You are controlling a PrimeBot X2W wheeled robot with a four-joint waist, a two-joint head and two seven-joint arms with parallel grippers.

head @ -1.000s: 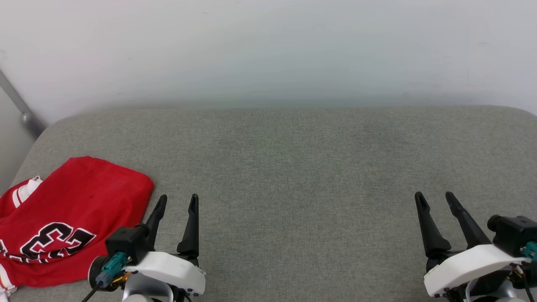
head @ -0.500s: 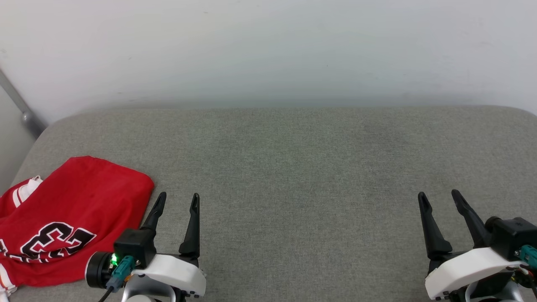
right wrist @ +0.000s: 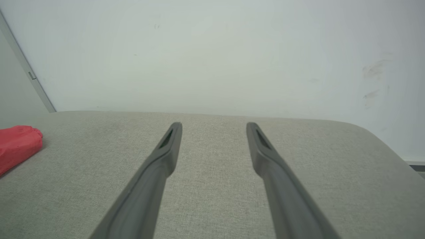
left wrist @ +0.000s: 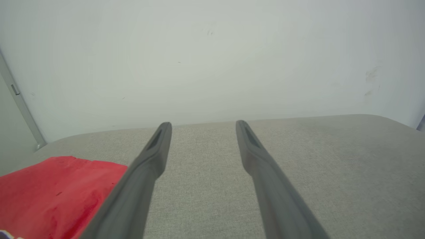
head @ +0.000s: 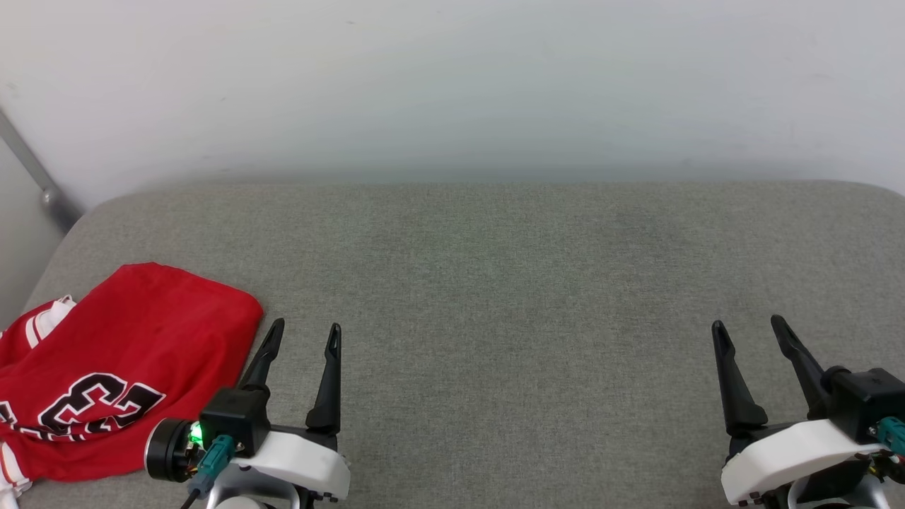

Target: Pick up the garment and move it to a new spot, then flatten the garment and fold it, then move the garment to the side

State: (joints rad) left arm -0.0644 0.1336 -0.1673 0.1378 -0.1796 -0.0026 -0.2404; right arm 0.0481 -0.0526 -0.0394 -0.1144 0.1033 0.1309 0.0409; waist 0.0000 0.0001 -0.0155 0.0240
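Observation:
The garment [head: 120,367] is a red jersey with a black white-outlined number print and white striped sleeve trim, lying folded at the near left of the grey cushioned surface [head: 509,283]. It also shows in the left wrist view as the garment [left wrist: 49,192] at lower left, and in the right wrist view as the garment [right wrist: 18,142] at the far left. My left gripper [head: 305,328] stands open just right of the garment, apart from it, nothing between its fingers. My right gripper [head: 748,325] is open at the near right, far from the garment.
A pale wall [head: 452,85] rises behind the surface's back edge. A grey metal bar [head: 32,177] slants down at the far left. The surface's corners are rounded, with the left edge close to the garment.
Both grippers have risen slightly and stayed open. The garment lies as it did; the view has shifted a little.

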